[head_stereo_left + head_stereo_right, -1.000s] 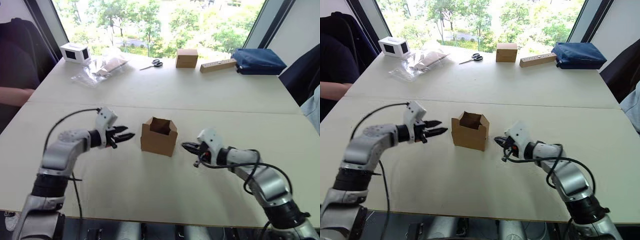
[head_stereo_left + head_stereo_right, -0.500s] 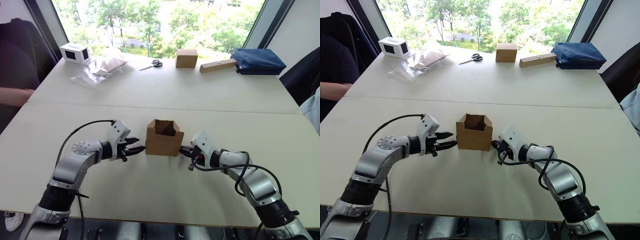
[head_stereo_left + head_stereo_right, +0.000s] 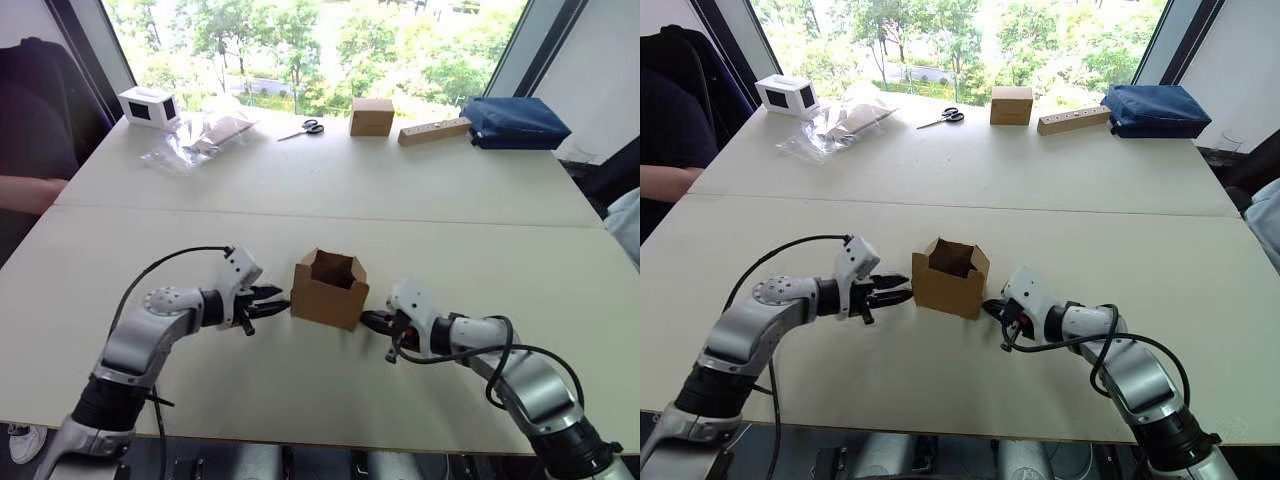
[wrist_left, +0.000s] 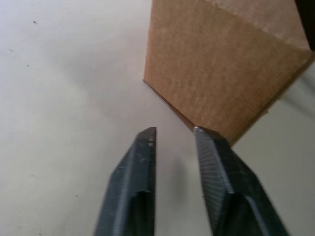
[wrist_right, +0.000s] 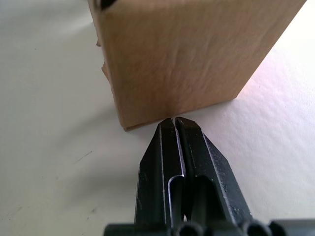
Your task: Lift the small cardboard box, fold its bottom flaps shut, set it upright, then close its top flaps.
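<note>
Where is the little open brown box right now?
The small cardboard box stands on the near table's middle, between the left gripper and right gripper.

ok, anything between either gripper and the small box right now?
Nothing visible. The small cardboard box sits upright on the table, top open. The left gripper is open, tips at the box's left side; the right gripper is shut, tips at its lower right edge. Bare tabletop around.

Left gripper (image 4: 174, 132) fingers slightly parted, tips just short of the small cardboard box (image 4: 221, 69) bottom corner, on the table (image 4: 59, 98).
</note>
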You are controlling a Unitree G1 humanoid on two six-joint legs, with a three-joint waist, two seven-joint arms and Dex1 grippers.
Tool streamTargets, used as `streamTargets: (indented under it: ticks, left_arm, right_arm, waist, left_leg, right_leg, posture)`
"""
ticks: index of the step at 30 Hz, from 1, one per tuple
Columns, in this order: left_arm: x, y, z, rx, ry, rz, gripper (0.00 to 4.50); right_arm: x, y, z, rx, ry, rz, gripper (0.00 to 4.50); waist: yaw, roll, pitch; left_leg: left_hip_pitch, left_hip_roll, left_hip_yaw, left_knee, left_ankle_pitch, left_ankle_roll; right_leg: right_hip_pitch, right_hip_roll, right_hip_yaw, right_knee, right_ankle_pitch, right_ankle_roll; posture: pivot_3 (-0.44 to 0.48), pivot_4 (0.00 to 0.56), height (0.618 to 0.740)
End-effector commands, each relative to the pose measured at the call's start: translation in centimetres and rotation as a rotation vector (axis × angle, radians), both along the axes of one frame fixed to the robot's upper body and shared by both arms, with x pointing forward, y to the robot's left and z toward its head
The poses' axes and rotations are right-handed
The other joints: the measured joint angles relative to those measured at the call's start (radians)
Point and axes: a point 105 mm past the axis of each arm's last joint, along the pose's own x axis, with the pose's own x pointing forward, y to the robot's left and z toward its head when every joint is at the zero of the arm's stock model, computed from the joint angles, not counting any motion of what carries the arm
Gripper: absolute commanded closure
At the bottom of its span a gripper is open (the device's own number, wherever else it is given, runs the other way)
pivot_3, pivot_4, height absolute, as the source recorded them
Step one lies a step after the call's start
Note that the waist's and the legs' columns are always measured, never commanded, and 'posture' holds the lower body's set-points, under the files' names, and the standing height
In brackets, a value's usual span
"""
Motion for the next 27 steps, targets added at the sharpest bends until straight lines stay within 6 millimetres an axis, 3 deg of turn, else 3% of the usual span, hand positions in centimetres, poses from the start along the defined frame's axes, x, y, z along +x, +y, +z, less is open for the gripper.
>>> streamTargets:
  ticks: [1, 10, 27]
  left_arm:
    - [-0.7, 0.0, 0.8, -0.012, 0.001, -0.040, 4.44]
    - [-1.2, -0.1, 1.3, -0.028, 0.011, -0.074, 4.44]
    - [-3.1, -1.9, -0.4, -0.032, 0.051, -0.167, 4.44]
  right_arm:
    - [0.6, -0.9, 1.3, -0.013, -0.067, -0.022, 4.50]
    - [1.3, -2.2, 2.0, -0.057, -0.120, -0.039, 4.50]
    - [0.8, -1.6, 2.0, -0.037, -0.102, -0.013, 4.50]
  waist:
    - [0.000, 0.000, 0.000]
    - [0.000, 0.000, 0.000]
    - [0.000, 0.000, 0.000]
  left_leg:
    - [0.000, 0.000, 0.000, 0.000, 0.000, 0.000]
    - [0.000, 0.000, 0.000, 0.000, 0.000, 0.000]
    - [0.002, 0.000, 0.000, 0.000, 0.000, 0.000]
  right_leg:
    - [0.000, 0.000, 0.000, 0.000, 0.000, 0.000]
    - [0.000, 0.000, 0.000, 0.000, 0.000, 0.000]
    - [0.002, 0.000, 0.000, 0.000, 0.000, 0.000]
  posture:
    - [0.000, 0.150, 0.740]
    - [0.000, 0.150, 0.740]
    - [0.000, 0.150, 0.740]
